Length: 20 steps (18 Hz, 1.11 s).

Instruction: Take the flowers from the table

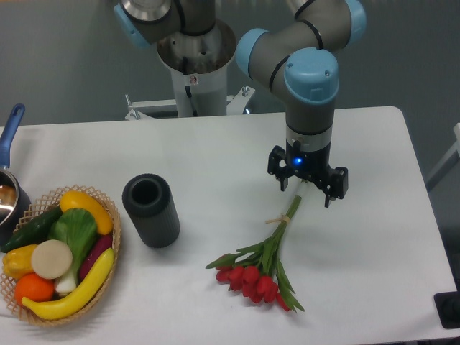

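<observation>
Right of centre, the pincer [307,188] hangs spread over the stems of the flowers [264,260] lying on the surface [215,151], apparently lining up the grasp; next it likely must drop and pinch.

A plain grey-blue wall [57,65] fills the space behind the worktop [215,151], evenly lit, with no strong shadows. The worktop is white and matte, with rounded far corners. A pale metal bracket [154,108] shows at its back edge. At the right, a strip of grey floor [431,100] and the pale edge of another piece of furniture [451,154] are visible.
</observation>
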Each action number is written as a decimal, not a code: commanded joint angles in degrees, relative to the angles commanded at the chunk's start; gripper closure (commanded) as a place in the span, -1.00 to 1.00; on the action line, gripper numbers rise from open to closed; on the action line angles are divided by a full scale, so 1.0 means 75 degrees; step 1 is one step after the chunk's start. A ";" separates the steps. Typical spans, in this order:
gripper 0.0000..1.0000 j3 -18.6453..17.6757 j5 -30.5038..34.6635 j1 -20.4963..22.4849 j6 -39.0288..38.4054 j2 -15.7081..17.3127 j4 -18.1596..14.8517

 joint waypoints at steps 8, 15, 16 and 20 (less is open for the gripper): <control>-1.00 -0.0116 -0.0035 -0.0012 -0.0140 -0.0012 0.0070; -1.00 -0.0293 -0.0047 -0.0117 -0.0973 -0.0374 0.0550; -1.00 -0.0281 -0.0047 -0.0198 -0.0973 -0.0503 0.0620; -1.00 -0.0211 -0.0035 -0.0468 -0.0984 -0.1182 0.1194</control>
